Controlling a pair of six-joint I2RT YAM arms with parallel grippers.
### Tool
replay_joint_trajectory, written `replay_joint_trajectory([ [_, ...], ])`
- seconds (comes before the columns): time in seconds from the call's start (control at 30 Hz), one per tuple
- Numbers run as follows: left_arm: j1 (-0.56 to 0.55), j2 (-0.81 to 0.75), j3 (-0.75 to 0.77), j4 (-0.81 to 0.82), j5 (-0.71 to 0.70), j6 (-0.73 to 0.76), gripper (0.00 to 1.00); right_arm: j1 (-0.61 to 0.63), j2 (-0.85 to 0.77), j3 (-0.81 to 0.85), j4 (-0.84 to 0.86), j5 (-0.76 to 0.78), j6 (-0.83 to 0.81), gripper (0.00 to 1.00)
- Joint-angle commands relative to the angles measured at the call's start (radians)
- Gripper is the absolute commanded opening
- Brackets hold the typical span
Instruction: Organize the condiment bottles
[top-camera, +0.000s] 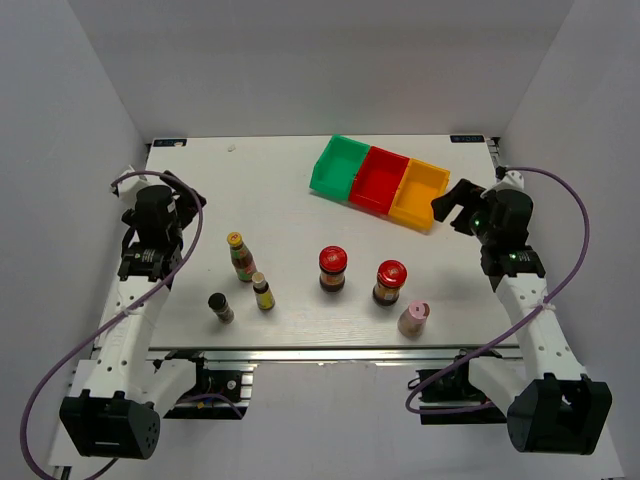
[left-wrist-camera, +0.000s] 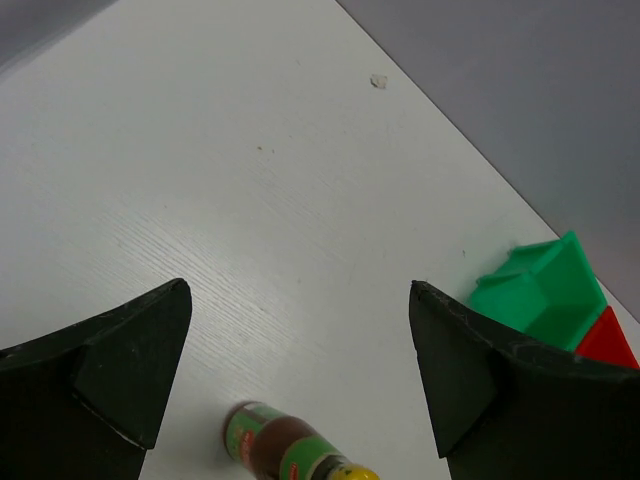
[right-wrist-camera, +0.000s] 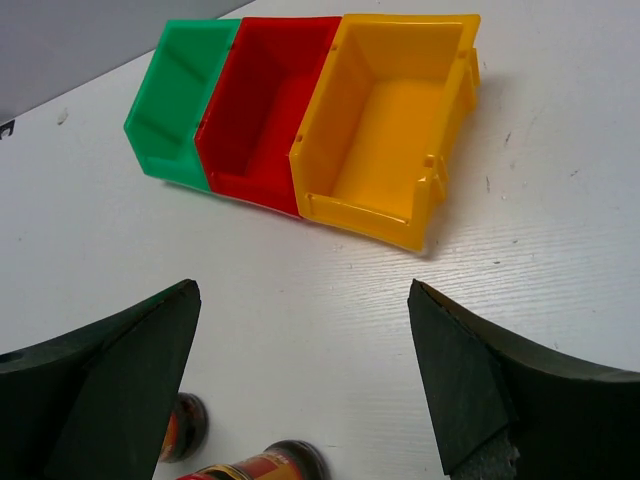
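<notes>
My left gripper (left-wrist-camera: 300, 287) was spread wide and held nothing. It hung above the table (top-camera: 250, 180), well to the left of the red bin (top-camera: 380, 180). My right gripper (right-wrist-camera: 303, 287) was also spread wide and empty, and it hung to the right of the red bin, near the yellow bin (top-camera: 420, 193). The yellow bin touched the red bin on its right side and the green bin (top-camera: 338, 165) touched it on its left side.

All six bottles stood on the table, nearer to me than the red bin and well apart from it. The left red-lidded jar (top-camera: 333, 268) and the right red-lidded jar (top-camera: 390, 281) stood in front of the red bin. The pink-capped bottle (top-camera: 413, 318) was nearer still and a little more to the right. The taller yellow-capped bottle (top-camera: 240, 256), the shorter yellow-capped bottle (top-camera: 263, 291) and the black-capped shaker (top-camera: 220, 306) stood farther to the left.
</notes>
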Motion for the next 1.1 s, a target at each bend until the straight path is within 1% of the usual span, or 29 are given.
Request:
replay_joint_trajectory([
  [0.0,0.001,0.001,0.048,-0.043,0.124,-0.054,0.98,-0.003,0.008,0.014,0.067,-0.035,-0.006,0.89],
  [0.03,0.001,0.012,0.056,-0.07,0.152,-0.062,0.98,-0.003,0.014,0.021,0.069,-0.036,-0.006,0.89],
  [0.07,0.001,0.02,0.068,-0.086,0.208,-0.071,0.98,-0.001,0.02,0.04,0.072,-0.041,-0.006,0.89],
  [0.1,-0.005,0.029,0.075,-0.104,0.234,-0.071,0.98,-0.003,0.033,0.047,0.078,-0.046,-0.006,0.89],
  [0.13,-0.008,0.047,0.085,-0.159,0.247,-0.073,0.98,-0.001,0.036,0.055,0.087,-0.059,-0.005,0.89],
  [0.23,-0.029,0.046,0.124,-0.268,0.221,-0.064,0.98,-0.003,0.046,0.05,0.146,-0.078,-0.011,0.89],
  [0.3,-0.055,0.009,0.128,-0.288,0.181,-0.022,0.98,-0.003,0.056,0.047,0.167,-0.082,-0.014,0.89],
  [0.33,-0.064,0.0,0.131,-0.301,0.186,-0.005,0.98,-0.003,0.06,0.047,0.169,-0.085,-0.012,0.89],
  [0.43,-0.132,-0.014,0.131,-0.333,0.154,0.051,0.98,-0.003,0.079,0.058,0.17,-0.105,-0.017,0.89],
  [0.47,-0.194,-0.014,0.128,-0.336,0.118,0.055,0.98,-0.003,0.083,0.061,0.167,-0.107,-0.026,0.89],
  [0.5,-0.228,-0.012,0.122,-0.327,0.082,0.08,0.98,-0.003,0.085,0.06,0.164,-0.104,-0.028,0.89],
  [0.53,-0.259,-0.003,0.125,-0.328,0.081,0.091,0.98,-0.003,0.086,0.058,0.166,-0.101,-0.029,0.89],
  [0.57,-0.317,0.021,0.133,-0.331,0.09,0.116,0.98,-0.001,0.088,0.054,0.169,-0.101,-0.031,0.89],
  [0.6,-0.346,0.035,0.136,-0.331,0.091,0.128,0.98,-0.001,0.089,0.052,0.169,-0.101,-0.032,0.89],
  [0.63,-0.374,0.049,0.139,-0.344,0.062,0.13,0.98,-0.003,0.091,0.052,0.167,-0.102,-0.035,0.89],
  [0.67,-0.424,0.063,0.142,-0.354,0.034,0.13,0.98,-0.003,0.095,0.052,0.164,-0.101,-0.04,0.89],
  [0.7,-0.445,0.073,0.144,-0.371,-0.001,0.122,0.98,-0.003,0.097,0.053,0.163,-0.102,-0.046,0.89],
  [0.73,-0.459,0.09,0.148,-0.403,-0.076,0.111,0.98,-0.003,0.099,0.057,0.154,-0.09,-0.047,0.89],
  [0.8,-0.471,0.095,0.151,-0.422,-0.118,0.087,0.98,-0.003,0.1,0.055,0.155,-0.081,-0.052,0.89],
  [0.93,-0.471,0.067,0.139,-0.416,-0.133,0.085,0.98,-0.001,0.109,0.06,0.147,-0.075,-0.061,0.89],
  [1.07,-0.471,0.093,0.106,-0.414,-0.14,0.07,0.98,-0.003,0.117,0.058,0.147,-0.078,-0.061,0.89],
])
